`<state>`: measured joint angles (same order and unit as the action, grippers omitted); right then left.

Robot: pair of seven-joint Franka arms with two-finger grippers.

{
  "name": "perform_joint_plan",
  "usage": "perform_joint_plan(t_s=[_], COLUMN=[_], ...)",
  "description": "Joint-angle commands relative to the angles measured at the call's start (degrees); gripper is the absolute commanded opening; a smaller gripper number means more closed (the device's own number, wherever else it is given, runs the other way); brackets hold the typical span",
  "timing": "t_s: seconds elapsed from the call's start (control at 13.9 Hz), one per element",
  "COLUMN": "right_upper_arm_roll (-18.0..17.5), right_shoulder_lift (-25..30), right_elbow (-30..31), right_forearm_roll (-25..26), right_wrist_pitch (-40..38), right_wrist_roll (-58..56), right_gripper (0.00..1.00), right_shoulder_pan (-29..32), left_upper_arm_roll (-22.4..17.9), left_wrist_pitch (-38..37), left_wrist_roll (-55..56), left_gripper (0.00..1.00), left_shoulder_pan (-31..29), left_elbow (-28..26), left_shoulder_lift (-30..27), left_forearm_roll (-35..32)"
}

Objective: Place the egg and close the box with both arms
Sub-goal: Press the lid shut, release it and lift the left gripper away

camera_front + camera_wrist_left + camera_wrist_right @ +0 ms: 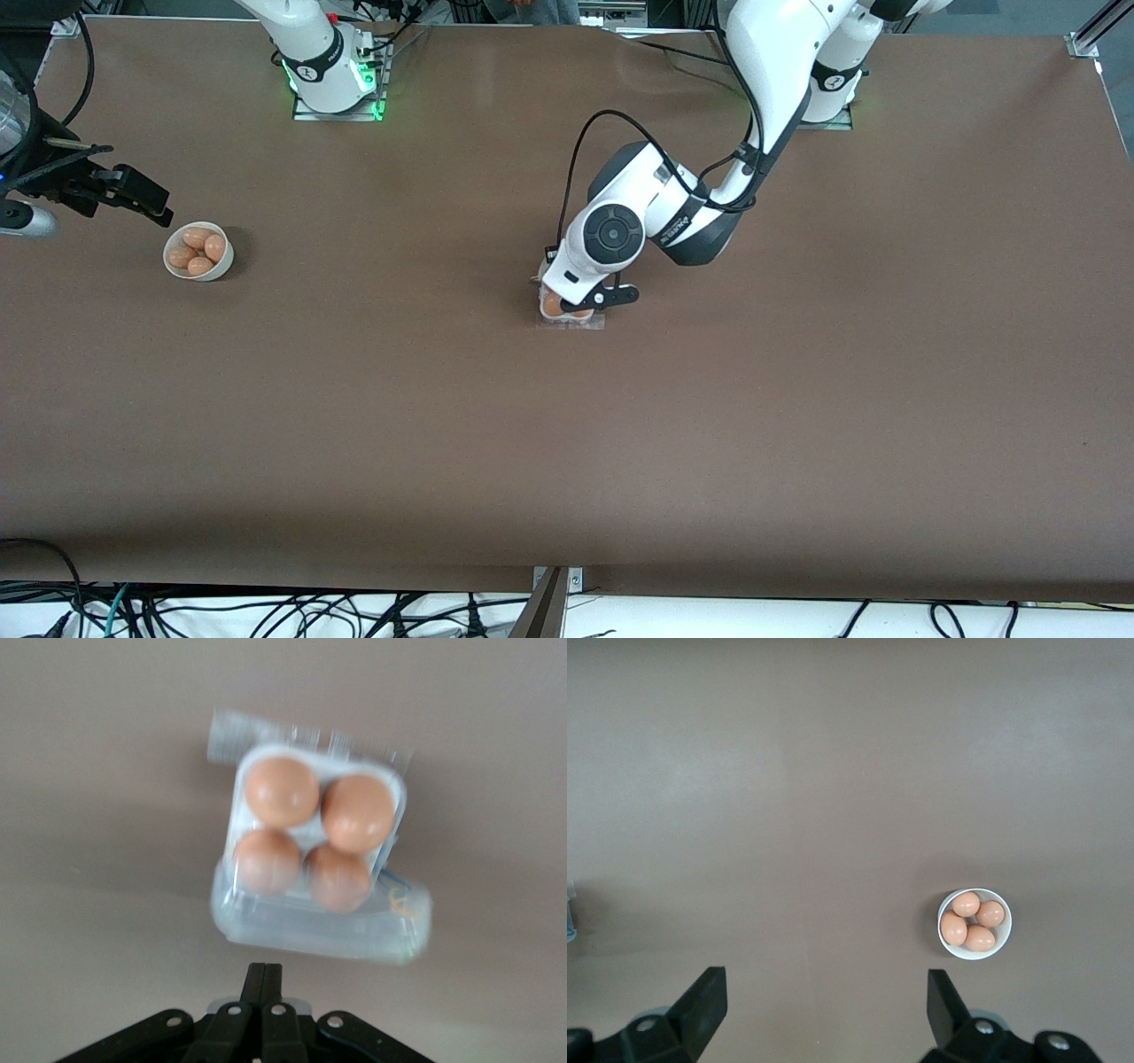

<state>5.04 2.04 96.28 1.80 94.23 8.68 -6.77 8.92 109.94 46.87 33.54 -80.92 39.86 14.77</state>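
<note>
Here, box (321,859) with four eggs under left tool (264,979), fingers together, right tool (824,1005) spread wide, waiting near bowl (974,923).

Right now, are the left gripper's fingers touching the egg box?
Apart. The left wrist view shows the shut fingers of the left gripper with bare table between them and the box.

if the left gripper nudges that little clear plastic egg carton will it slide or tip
The small clear-lidded four-cell egg carton probably slides: it sits flat on the smooth brown table. Four tan eggs fill it, likely steadying it. The thin lid looks flexible under the shut left gripper.
</note>
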Motion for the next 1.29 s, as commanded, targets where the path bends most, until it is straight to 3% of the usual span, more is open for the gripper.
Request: perform_joint_plan(t_s=[0.0,0.07,0.14,0.22,0.29,0.5,0.65,0.79,0.93,1.15,1.22], right_upper_arm_roll=[-0.03,-0.03,-0.03,-0.03,-0.03,-0.03,-0.02,0.06,0.06,0.06,0.06], right_shoulder_lift=[0.60,0.60,0.60,0.60,0.60,0.60,0.60,0.60,0.60,0.60,0.60], right_elbow=[0.49,0.49,0.49,0.49,0.49,0.49,0.49,0.49,0.49,0.49,0.49], right_forearm_roll=[0.75,0.75,0.75,0.75,0.75,0.66,0.66,0.57,0.49,0.40,0.40], right_wrist_pitch=[0.08,0.08,0.08,0.08,0.16,0.16,0.16,0.16,0.16,0.16,0.16], right_wrist_roll=[-0.68,-0.77,-0.69,-0.68,-0.68,-0.60,-0.60,-0.60,-0.60,-0.60,-0.60], right_gripper=[1.00,1.00,1.00,1.00,1.00,1.00,1.00,1.00,1.00,1.00,1.00], right_shoulder_pan=[0.00,0.00,0.00,0.00,0.00,0.00,0.00,0.00,0.00,0.00,0.00], left_upper_arm_roll=[-1.79,-3.10,-5.55,-8.01,-9.17,-12.07,-14.62,-14.72,-15.24,-14.63,-14.63], left_wrist_pitch=[-1.22,-1.22,-1.57,-2.10,-2.89,-11.57,-14.65,-17.56,-20.37,-21.17,-21.17], left_wrist_roll=[1.12,1.12,0.68,0.50,0.50,0.42,0.24,-2.29,-6.51,-19.13,-25.19], left_gripper=[0.14,0.43,0.65,0.86,1.00,1.00,1.00,1.00,1.00,1.00,1.00], left_shoulder_pan=[0.13,-0.66,-0.93,-0.93,-1.02,-2.42,-4.00,-7.33,-9.70,-17.52,-20.06], left_elbow=[4.09,4.36,4.45,5.06,6.72,9.10,14.62,17.98,18.43,16.68,13.36], left_shoulder_lift=[0.66,0.31,-0.92,-3.02,-5.04,-8.30,-9.54,-9.54,-9.54,-14.97,-18.30], left_forearm_roll=[-1.40,-1.49,-1.75,-3.58,-7.26,-15.54,-15.91,-15.82,-15.91,-15.73,-15.73])
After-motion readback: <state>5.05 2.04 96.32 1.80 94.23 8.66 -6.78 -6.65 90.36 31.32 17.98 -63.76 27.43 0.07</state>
